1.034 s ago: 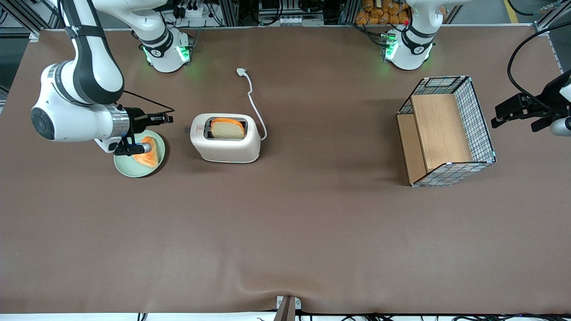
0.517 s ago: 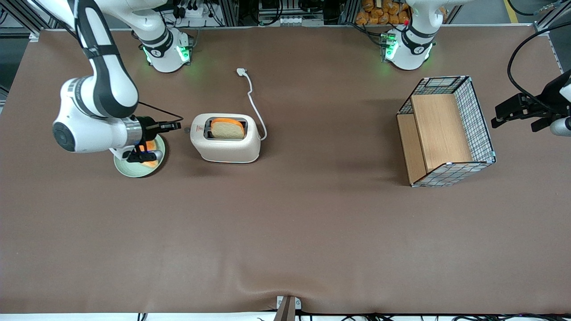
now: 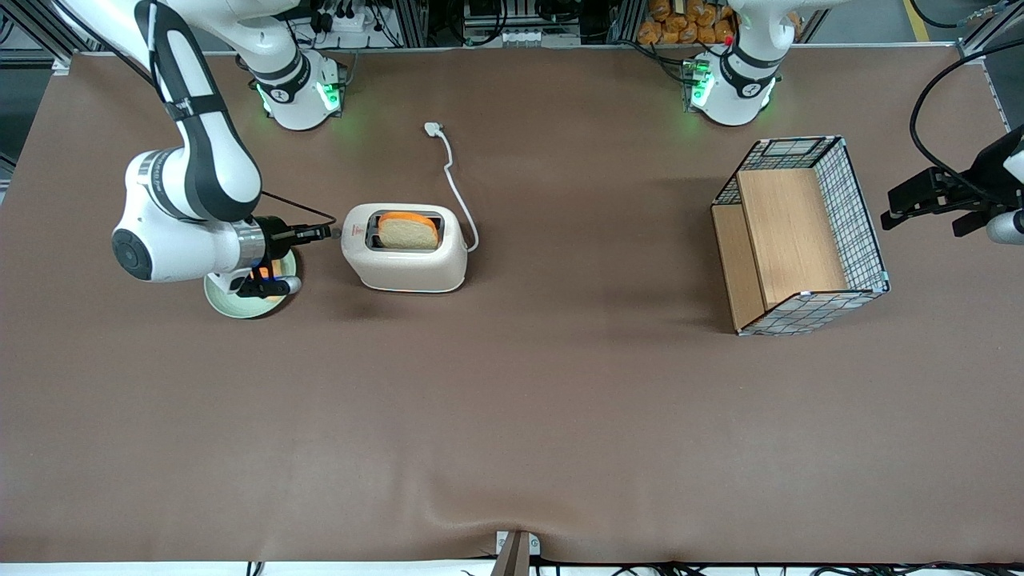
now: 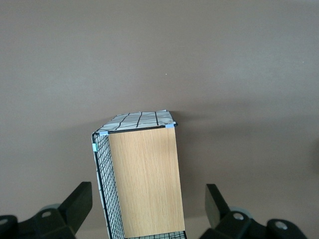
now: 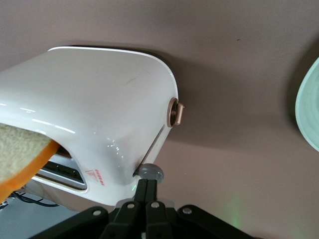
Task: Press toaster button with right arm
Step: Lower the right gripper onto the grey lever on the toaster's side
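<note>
Since the earlier frames the right arm [image 3: 188,200] had swung in from above the plate [image 3: 232,302] toward the toaster [image 3: 404,248], so that the gripper [image 3: 326,233] now reached the toaster's narrow face. A second before, its tip had hung well short of the toaster, over the plate's rim; the plate and the orange-crusted bread on it were now mostly covered by the wrist. The toaster, its white cord [image 3: 456,188] and the bread slice [image 3: 408,230] in its slot had not shifted.

In the right wrist view the jaws were pressed together, holding nothing, with the gripper [image 5: 146,185] tip touching the toaster button [image 5: 149,172], a small grey tab jutting from the narrow face of the toaster [image 5: 99,99]. A round tan knob [image 5: 176,112] sat on the same face, apart from the tab.

The tabletop [image 3: 512,416] was a plain brown cloth, slightly rippled at the edge nearest the front camera. Toward the parked arm's end stood a wire-mesh basket [image 3: 860,216] with wooden panels inside. Along the tabletop's farthest edge from the camera ran metal framing and cabling, with both arm bases showing green lights.
</note>
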